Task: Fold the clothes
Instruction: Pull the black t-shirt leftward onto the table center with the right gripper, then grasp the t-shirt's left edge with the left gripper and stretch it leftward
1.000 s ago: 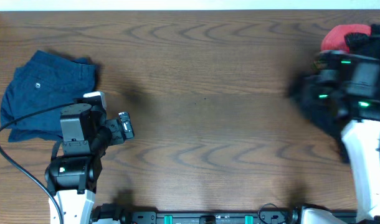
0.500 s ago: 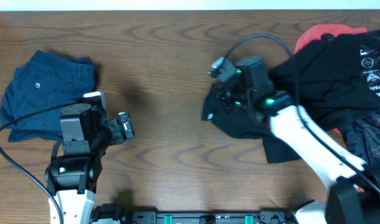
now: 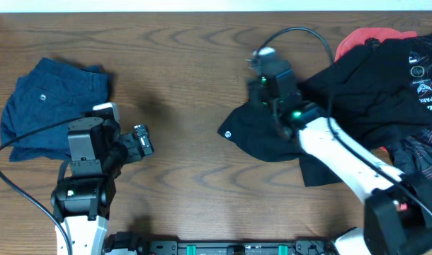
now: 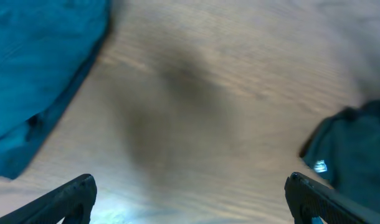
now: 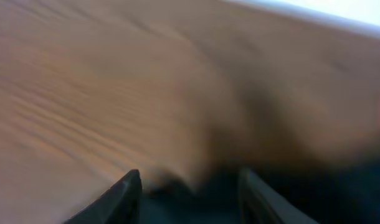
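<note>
— Where do we have the black garment?
— Just below our right gripper, crumpled on the table and trailing back along the arm into the pile. The fingers stand partly apart with dark cloth showing between them. The wrist view is too blurred to call it a grasp.
— And our left gripper?
— Spread wide, holding nothing. The blue shorts lie just beside it on its outer side, in a compact block, so we judge them done.
— What is left?
— This black piece is not yet flattened or folded. Behind the right gripper the pile holds more dark cloth and a red garment. That overlap is what stands in our way.
</note>
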You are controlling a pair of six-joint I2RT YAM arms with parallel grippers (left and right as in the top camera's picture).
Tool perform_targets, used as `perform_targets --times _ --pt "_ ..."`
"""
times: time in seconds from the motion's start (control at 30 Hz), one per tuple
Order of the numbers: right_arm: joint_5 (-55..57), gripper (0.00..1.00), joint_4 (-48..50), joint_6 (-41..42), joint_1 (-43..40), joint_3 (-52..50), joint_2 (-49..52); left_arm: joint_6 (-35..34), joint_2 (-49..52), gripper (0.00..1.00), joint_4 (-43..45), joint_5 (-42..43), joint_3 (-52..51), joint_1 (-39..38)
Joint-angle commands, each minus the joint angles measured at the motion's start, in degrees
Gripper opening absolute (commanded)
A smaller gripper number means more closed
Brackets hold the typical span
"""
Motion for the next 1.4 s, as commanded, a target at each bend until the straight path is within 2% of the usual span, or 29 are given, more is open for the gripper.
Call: perform_targets --times 0.0,0.17,0.33,0.5,0.7,0.8,0.93,1.07,1.13,1.2,1.23,1.3,1.33,1.37 --pt "14.58 0.56 -6.10 4.04 -5.05 0.48 -5.92 -1.27 2.01 0.98 1.38 7.69 1.03 -1.29" --pt "14.64 0.63 -15.93 4.37 -13.92 0.48 -10.64 -2.97 8.87 0.98 3.37 10.67 1.03 -6.91" --pt "13.22 0.65 -21.44 4.83 -21.05 0.48 -12.46 -9.35 17.84 0.98 6.88 12.24 1.03 -15.08" --pt "8.13 0.66 -24.46 4.92 -25.33 0.48 -12.48 -20.04 27.36 0.98 12.17 12.90 1.03 -23.47" --pt "7.98 0.67 -25.33 4.92 -26.47 0.48 -12.48 -33.44 37.27 0.99 18.95 12.87 1.03 -31.74" --pt "7.98 0.68 -25.77 4.92 -26.47 0.48 -12.48 -38.16 41.70 0.99 24.83 12.87 1.03 -35.41" --pt "7.98 0.68 -26.03 4.92 -26.47 0.48 -12.48 -40.44 46.38 1.00 34.53 12.63 1.03 -39.47" --pt "7.98 0.68 -26.71 4.92 -26.47 0.48 -12.48 -40.50 52.22 0.93 49.05 11.47 1.03 -42.77" --pt "7.98 0.68 -27.36 4.92 -26.47 0.48 -12.48 -41.07 54.88 0.86 54.03 9.51 1.05 -43.80" --pt "8.00 0.68 -28.13 4.92 -26.47 0.48 -12.48 -41.57 57.40 0.70 58.49 8.70 1.05 -44.13" --pt "7.98 0.68 -28.33 4.92 -26.47 0.48 -12.48 -41.53 58.27 0.57 60.15 8.52 1.05 -44.09" --pt "7.98 0.68 -28.52 4.92 -26.47 0.48 -12.48 -41.51 58.93 0.14 61.35 6.91 1.05 -43.50" --pt "7.98 0.68 -28.52 4.92 -26.47 0.48 -12.48 -41.46 58.88 0.06 61.31 6.29 1.05 -43.01" --pt "8.00 0.68 -28.52 4.92 -26.47 0.48 -12.48 -40.76 58.53 0.06 61.35 6.32 1.05 -42.18"
